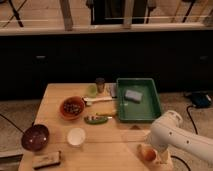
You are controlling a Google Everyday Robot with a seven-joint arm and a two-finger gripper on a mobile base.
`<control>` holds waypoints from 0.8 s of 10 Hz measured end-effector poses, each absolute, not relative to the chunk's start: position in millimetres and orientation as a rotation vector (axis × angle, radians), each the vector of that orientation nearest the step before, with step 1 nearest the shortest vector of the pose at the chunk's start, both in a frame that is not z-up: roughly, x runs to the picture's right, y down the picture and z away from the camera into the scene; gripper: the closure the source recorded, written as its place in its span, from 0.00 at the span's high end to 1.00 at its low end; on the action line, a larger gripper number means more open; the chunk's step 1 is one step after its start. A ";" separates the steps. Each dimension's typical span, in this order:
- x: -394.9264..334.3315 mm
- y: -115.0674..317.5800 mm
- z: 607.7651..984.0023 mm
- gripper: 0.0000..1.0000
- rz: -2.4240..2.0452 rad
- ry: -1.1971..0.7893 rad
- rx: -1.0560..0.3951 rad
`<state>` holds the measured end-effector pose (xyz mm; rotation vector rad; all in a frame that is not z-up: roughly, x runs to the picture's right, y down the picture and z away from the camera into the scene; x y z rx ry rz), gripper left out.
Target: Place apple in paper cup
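The apple (145, 151) is small and red-orange, low over the front right corner of the wooden table (55, 100). My gripper (152, 154) is right at the apple, at the end of the white arm (175, 136) that comes in from the right and covers part of it. The paper cup (76, 136) is small and white. It stands upright on the front left part of the table, well to the left of the apple and the gripper.
An orange bowl (72, 107) with dark contents stands behind the cup, and a maroon bowl (35, 136) left of it. A green tray (150, 111) holding a grey sponge (133, 95) is at back right. A green item (95, 119), a white utensil (98, 100) and a brown block (46, 160) also lie on the table.
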<state>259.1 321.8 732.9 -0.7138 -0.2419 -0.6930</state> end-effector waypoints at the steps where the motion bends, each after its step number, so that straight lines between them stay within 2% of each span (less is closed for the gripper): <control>1: 261.6 323.1 733.0 0.80 -0.691 -0.245 -0.716; 8: 268.4 328.6 737.3 0.80 -0.741 -0.256 -0.709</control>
